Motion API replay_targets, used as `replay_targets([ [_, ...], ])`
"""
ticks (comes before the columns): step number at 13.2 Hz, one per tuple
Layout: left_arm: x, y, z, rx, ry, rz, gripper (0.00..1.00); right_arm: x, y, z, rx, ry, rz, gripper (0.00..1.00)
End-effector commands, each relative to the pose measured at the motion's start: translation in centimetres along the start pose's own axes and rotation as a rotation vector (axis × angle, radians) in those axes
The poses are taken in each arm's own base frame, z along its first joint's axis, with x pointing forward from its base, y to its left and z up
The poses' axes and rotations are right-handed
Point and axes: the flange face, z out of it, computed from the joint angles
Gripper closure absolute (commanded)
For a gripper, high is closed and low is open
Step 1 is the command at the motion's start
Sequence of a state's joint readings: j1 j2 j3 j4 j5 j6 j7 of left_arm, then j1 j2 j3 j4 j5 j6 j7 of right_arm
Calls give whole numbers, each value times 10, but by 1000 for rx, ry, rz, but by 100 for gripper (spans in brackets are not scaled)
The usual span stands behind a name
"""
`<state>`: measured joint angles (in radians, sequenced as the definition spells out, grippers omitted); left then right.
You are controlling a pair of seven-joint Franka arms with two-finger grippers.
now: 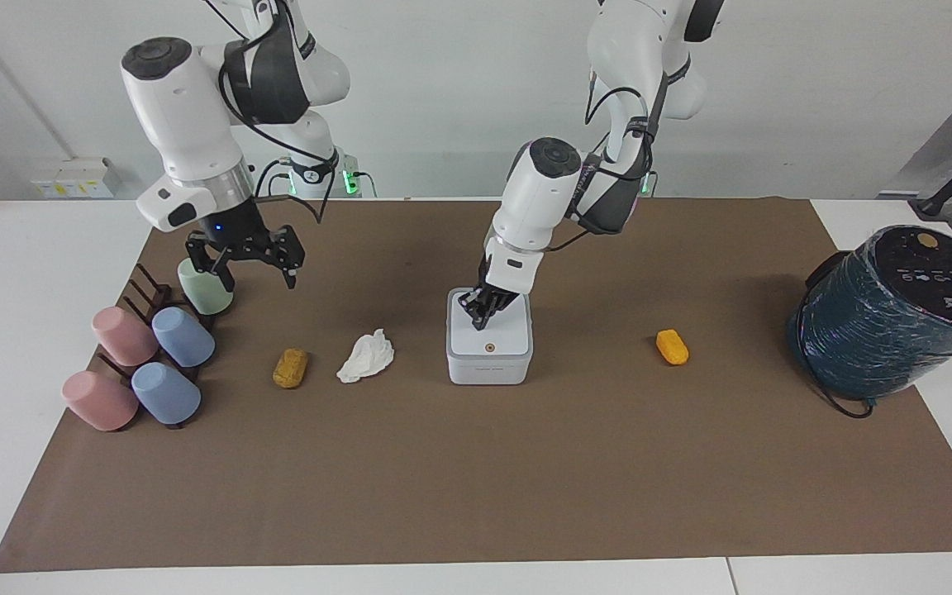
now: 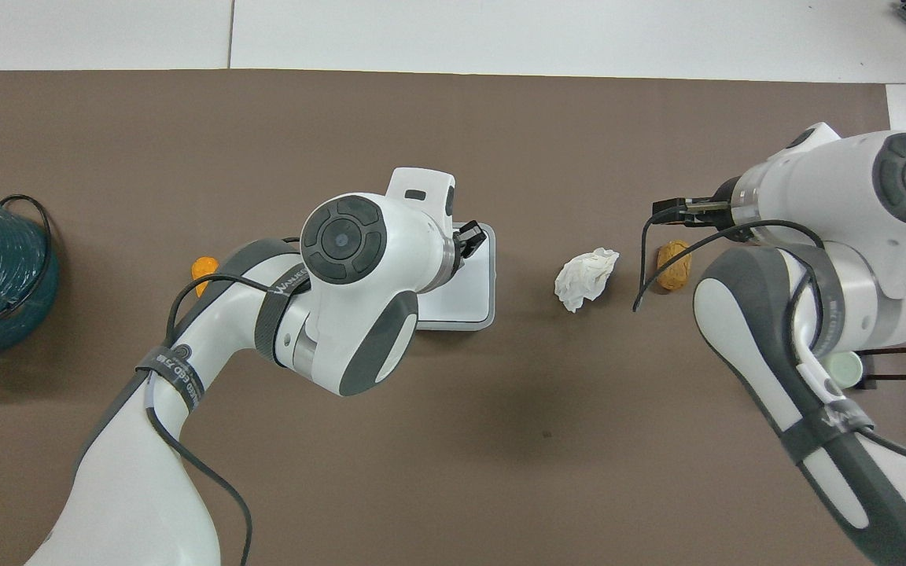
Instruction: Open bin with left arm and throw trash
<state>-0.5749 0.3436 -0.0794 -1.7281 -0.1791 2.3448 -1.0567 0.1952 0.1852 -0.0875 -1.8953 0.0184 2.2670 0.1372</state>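
Bin sits mid-mat, lid down, so opening is not done yet. All three trash pieces lie loose on the mat: white tissue and brownish-yellow lump beside the bin toward the right arm's end, orange lump toward the left arm's end. Nothing thrown away; whole job is left (open lid, then three pickups, by my read).

Left gripper is down on the lid's top, at the part nearer the robots, short of the orange dot. Its fingertips are pressed together, holding nothing. The forearm slopes down from the elbow, wrist tilted toward the lid. Looks like a push or poke on the lid; whether it bears on a latch, can't tell.

Right gripper hangs in the air with fingers spread apart, empty, over the mat near the brownish-yellow lump. It points down, roughly heading for the brownish-yellow lump (a guess).
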Motion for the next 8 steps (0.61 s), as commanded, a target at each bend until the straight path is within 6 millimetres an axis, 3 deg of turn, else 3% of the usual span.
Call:
replay_targets([
  [1, 1, -5, 22, 8, 7, -14, 100, -1, -1, 30, 7, -29, 42, 0],
  [4, 4, -2, 14, 38, -7, -7, 100, -19, 3, 58, 3, -40, 38, 0],
  [8, 34, 7, -48, 137, -22, 1, 100, -31, 10, 87, 2, -12, 52, 0],
])
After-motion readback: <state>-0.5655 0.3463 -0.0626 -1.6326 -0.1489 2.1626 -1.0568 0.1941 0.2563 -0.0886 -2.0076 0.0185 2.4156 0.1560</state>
